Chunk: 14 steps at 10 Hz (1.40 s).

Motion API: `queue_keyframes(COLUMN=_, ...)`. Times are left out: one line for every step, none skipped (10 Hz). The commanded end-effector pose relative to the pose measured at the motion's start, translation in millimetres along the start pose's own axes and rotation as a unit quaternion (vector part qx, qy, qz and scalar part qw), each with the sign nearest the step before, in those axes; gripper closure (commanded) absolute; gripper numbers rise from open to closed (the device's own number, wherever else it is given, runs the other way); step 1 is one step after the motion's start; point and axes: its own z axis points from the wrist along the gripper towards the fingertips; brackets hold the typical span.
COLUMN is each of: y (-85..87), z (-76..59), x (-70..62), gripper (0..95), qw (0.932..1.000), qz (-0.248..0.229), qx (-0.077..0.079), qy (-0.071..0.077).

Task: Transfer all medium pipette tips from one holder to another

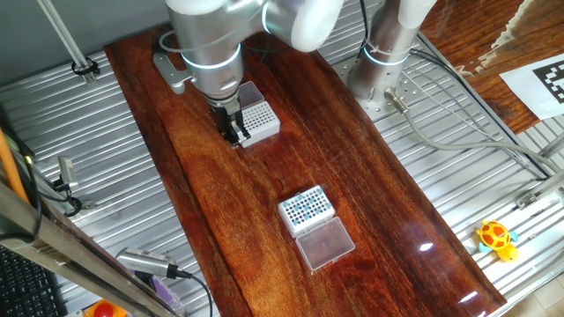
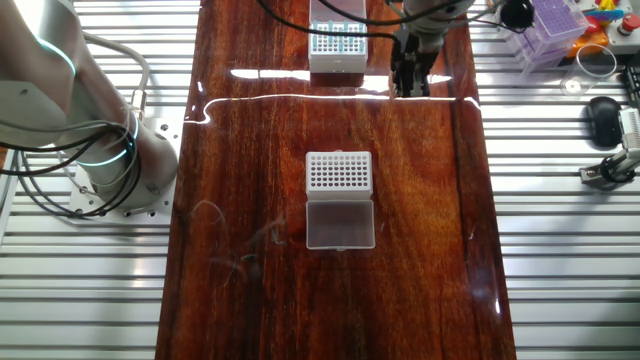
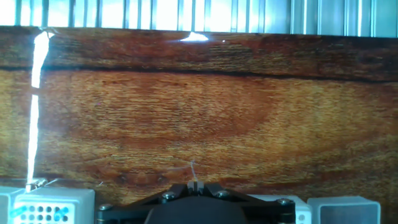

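Pincer [image 1: 234, 132] hovers high just beside the near-empty rack [image 1: 259, 118], fingers together (nothing visibly held), while the medium pipette tips [image 1: 306, 206] stand upright in the other rack [image 1: 307, 211], well apart along the worktop [image 1: 352, 185].

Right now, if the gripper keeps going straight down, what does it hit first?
Probably bare wooden table. The gripper points down just beside the white rack, not over it, though how close it is to the rack is unclear.

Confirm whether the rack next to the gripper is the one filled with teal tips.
No. In one fixed view, the rack by the gripper shows mostly bare holes, while the medium pipette tips sit in the other rack.
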Motion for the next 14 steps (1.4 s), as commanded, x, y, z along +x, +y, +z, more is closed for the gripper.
queue_keyframes(y=0.4, z=0.1, x=0.0, gripper=95.0, qw=0.9997, qz=-0.019, qx=0.004, qy=0.017)
queue_keyframes(y=17.6, z=6.3, x=4.0, gripper=95.0, qw=0.9999, qz=-0.001, qx=0.002, qy=0.013)
queue_keyframes(y=40.5, z=13.2, x=9.6, gripper=95.0, qw=0.9997, qz=0.021, qx=0.003, qy=0.011)
queue_keyframes(y=54.4, z=15.9, x=11.4, gripper=95.0, qw=0.9994, qz=0.032, qx=0.004, qy=0.011)
queue_keyframes(y=67.8, z=16.9, x=11.7, gripper=95.0, qw=0.9992, qz=0.037, qx=0.004, qy=0.014)
queue_keyframes(y=69.9, z=16.8, x=13.2, gripper=95.0, qw=0.9996, qz=0.025, qx=0.006, qy=0.009)
queue_keyframes(y=70.6, z=15.0, x=16.9, gripper=95.0, qw=1.0000, qz=-0.005, qx=0.005, qy=0.004)
queue_keyframes(y=70.9, z=13.8, x=17.9, gripper=95.0, qw=0.9999, qz=-0.007, qx=0.007, qy=0.002)
queue_keyframes(y=70.9, z=13.8, x=17.9, gripper=95.0, qw=0.9998, qz=-0.016, qx=0.007, qy=-0.002)
queue_keyframes(y=70.9, z=13.8, x=17.9, gripper=95.0, qw=0.9997, qz=-0.024, qx=0.008, qy=0.000)
queue_keyframes(y=70.9, z=13.8, x=17.9, gripper=95.0, qw=0.9995, qz=-0.030, qx=0.006, qy=0.003)
queue_keyframes(y=70.9, z=13.8, x=17.9, gripper=95.0, qw=0.9994, qz=-0.033, qx=0.003, qy=0.007)
queue_keyframes(y=70.9, z=13.8, x=17.9, gripper=95.0, qw=0.9994, qz=-0.032, qx=0.000, qy=0.011)
queue_keyframes(y=76.4, z=12.0, x=17.7, gripper=76.0, qw=0.9995, qz=-0.030, qx=-0.002, qy=0.010)
